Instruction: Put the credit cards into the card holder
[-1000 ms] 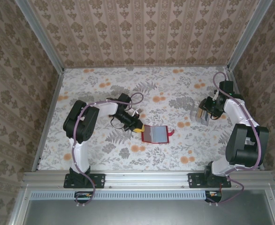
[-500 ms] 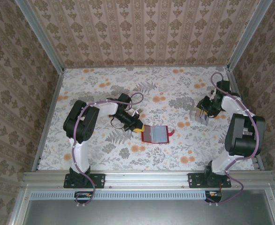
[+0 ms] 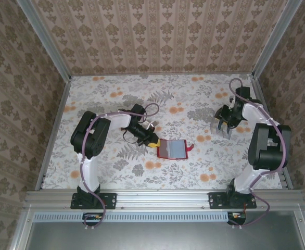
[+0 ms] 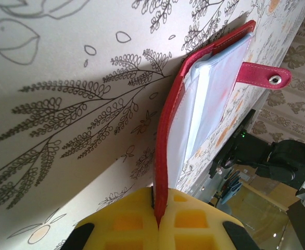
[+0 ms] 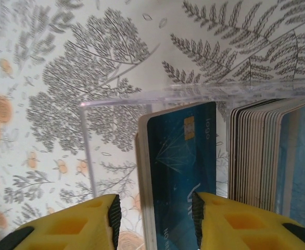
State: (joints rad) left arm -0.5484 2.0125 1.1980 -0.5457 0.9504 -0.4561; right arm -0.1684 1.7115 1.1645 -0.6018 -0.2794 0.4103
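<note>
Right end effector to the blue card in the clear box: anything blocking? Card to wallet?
Nothing visible between the right end effector and the front blue card: jaws open, straddling it. The clear box wall rings the card, so it must lift out first. Nothing visible lies on the table between box and red wallet.

credit cards (image 5: 181, 172): bottoms cut off | card holder (image 4: 167, 135): near end hidden

Top camera overlooks the table (image 3: 142, 172); wrist cameras skim close, left sharing card holder (image 3: 172, 149).
</note>
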